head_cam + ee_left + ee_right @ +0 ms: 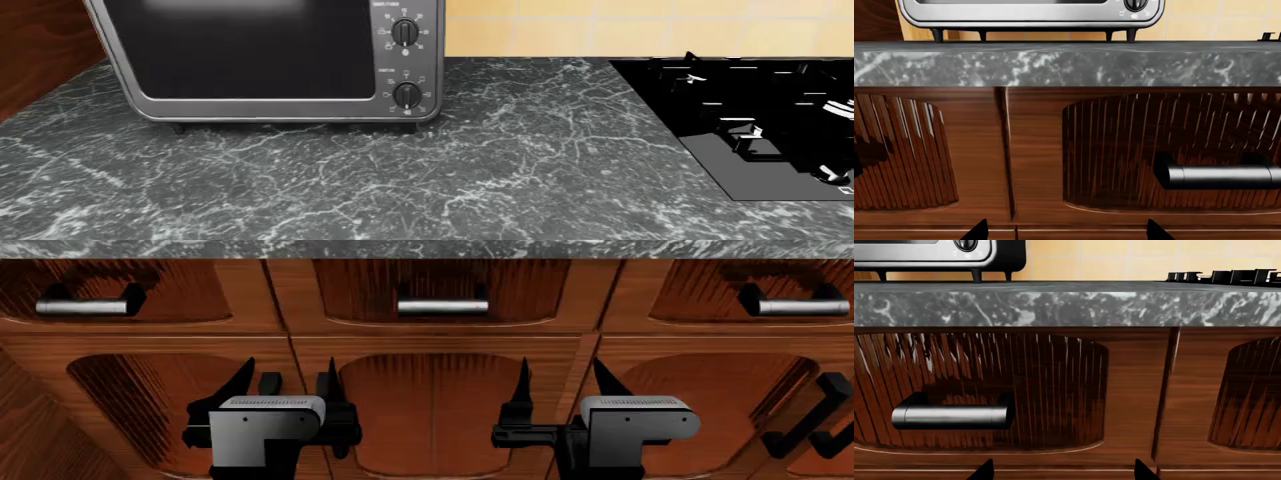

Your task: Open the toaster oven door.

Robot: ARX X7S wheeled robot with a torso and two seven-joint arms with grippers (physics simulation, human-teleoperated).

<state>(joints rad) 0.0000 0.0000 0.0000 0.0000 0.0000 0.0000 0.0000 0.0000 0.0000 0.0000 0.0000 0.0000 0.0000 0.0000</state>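
The silver-grey toaster oven point(267, 60) stands at the back left of the marble counter point(400, 190). Its dark glass door point(247, 45) is shut flat against the front; its handle is out of view. Black dials point(406, 95) sit in a column on its right side. Its lower edge shows in the left wrist view point(1031, 17) and its corner in the right wrist view point(941, 255). My left gripper point(283, 392) and right gripper point(558, 392) hang low in front of the cabinet drawers, both open and empty, well below and short of the oven.
A black stovetop point(747, 120) lies at the counter's right. Brown wooden drawers with steel handles point(442, 306) run under the counter edge. A drawer handle shows in the left wrist view point(1221, 175) and in the right wrist view point(951, 415). A wooden wall point(40, 40) stands left of the oven.
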